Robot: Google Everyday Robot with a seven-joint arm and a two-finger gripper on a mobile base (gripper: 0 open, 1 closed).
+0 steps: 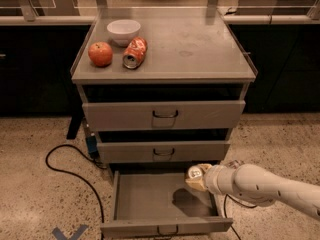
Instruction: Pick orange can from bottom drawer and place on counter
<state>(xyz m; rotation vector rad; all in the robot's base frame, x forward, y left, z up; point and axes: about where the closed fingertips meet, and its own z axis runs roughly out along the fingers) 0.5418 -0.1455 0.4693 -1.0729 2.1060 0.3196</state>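
The orange can [194, 173] shows its silver top; my gripper [198, 178] is shut on it and holds it above the right rear of the open bottom drawer [150, 199]. The can's shadow lies on the drawer floor below. My white arm [265, 186] reaches in from the lower right. The counter [200, 46] is the grey cabinet top above the three drawers.
On the counter's left stand a white bowl [123, 31], a red apple [100, 53] and a dented orange-red can [135, 53] lying on its side. The two upper drawers [164, 115] stand slightly ajar. A black cable [65, 164] loops on the floor at left.
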